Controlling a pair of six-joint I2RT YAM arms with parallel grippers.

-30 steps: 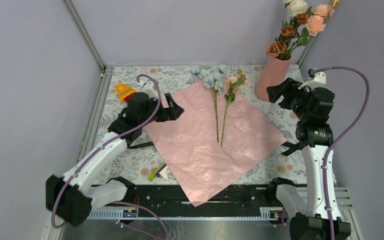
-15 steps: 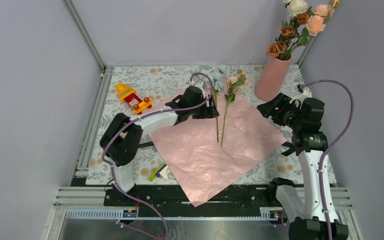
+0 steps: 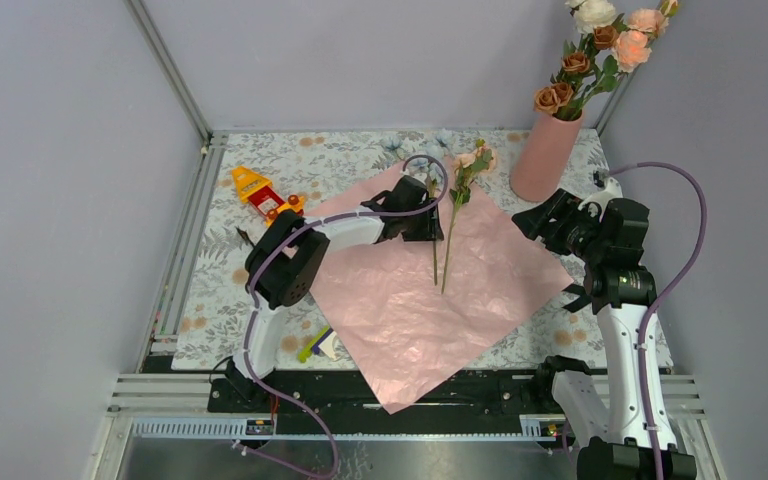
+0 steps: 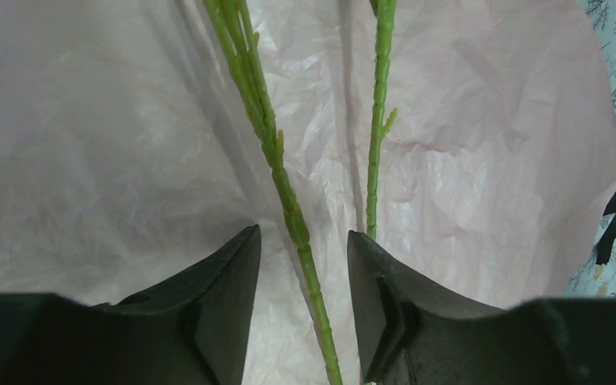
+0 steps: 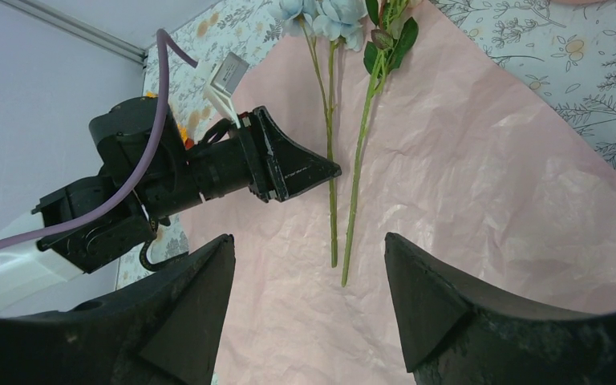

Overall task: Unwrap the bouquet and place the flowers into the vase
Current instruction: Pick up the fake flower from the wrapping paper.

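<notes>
The overhead camera sits high behind both arms and looks down and forward over the whole desk (image 3: 350,155), out to the vase (image 3: 545,155) in the far right corner. The left wrist camera hangs very close over the pink paper (image 4: 88,120), peering out between the left fingers (image 4: 224,305) along two green stems (image 4: 289,200). The right wrist camera sits higher and farther off, looking past the right fingers (image 5: 184,321) across the paper toward the left arm (image 5: 128,192). All three views share the paper and those two stems.
</notes>
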